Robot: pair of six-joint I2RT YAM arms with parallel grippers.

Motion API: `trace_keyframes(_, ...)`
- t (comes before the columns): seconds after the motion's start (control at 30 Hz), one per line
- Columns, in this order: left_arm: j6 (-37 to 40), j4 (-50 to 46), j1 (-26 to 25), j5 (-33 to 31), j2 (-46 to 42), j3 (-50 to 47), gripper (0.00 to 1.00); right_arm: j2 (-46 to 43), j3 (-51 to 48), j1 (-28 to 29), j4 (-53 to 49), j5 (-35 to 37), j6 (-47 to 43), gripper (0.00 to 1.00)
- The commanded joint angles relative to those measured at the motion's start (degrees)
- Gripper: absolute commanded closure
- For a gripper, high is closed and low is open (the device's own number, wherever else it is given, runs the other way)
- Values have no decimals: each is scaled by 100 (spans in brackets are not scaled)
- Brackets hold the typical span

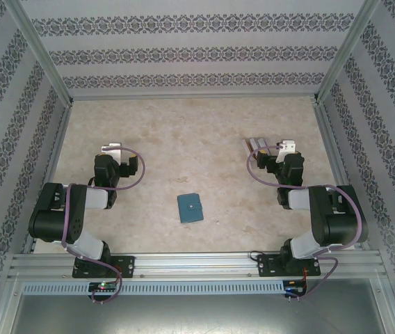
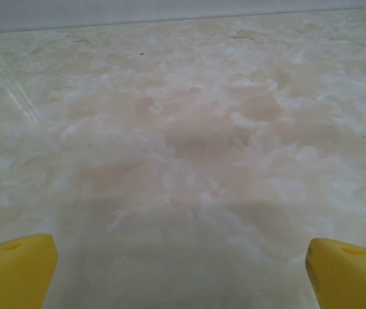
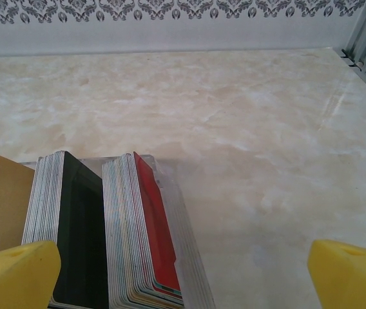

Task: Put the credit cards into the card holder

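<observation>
The teal card holder (image 1: 190, 207) lies flat and closed on the marble table (image 1: 183, 125), between the two arms. The credit cards (image 1: 256, 145) stand on edge in a clear rack at the right. In the right wrist view they form packed stacks, one fronted by a red card (image 3: 152, 219), one by a black card (image 3: 77, 238) and one by a gold card (image 3: 1, 206). My right gripper (image 3: 184, 273) is open just in front of and right of the rack, touching nothing. My left gripper (image 2: 182, 273) is open over bare table at the left (image 1: 112, 148).
Patterned walls on aluminium posts (image 1: 41, 52) close in the table on three sides. The clear rack (image 3: 189, 257) stands close to my right gripper. Bare marble stretches beyond it to the back wall.
</observation>
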Motion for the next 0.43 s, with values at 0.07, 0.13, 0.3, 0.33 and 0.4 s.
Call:
trace_keyframes(0.07, -91, -32, 56, 116, 9, 64, 0, -47, 130, 83, -55, 97, -112, 2)
trace_keyframes(0.13, -95, -26, 56, 115, 5, 64, 0, -47, 131, 78, -55, 89, -102, 2)
trace_keyframes(0.3, -89, -26, 56, 117, 6, 61, 0, -51, 114, 74, -38, 87, -109, 2)
trace_keyframes(0.33, -91, -27, 60, 114, 9, 57, 0, -49, 93, 74, -17, 89, -114, 2)
trace_keyframes(0.4, -90, -34, 57, 116, 5, 65, 0, -81, 29, 104, 81, 49, -165, 2)
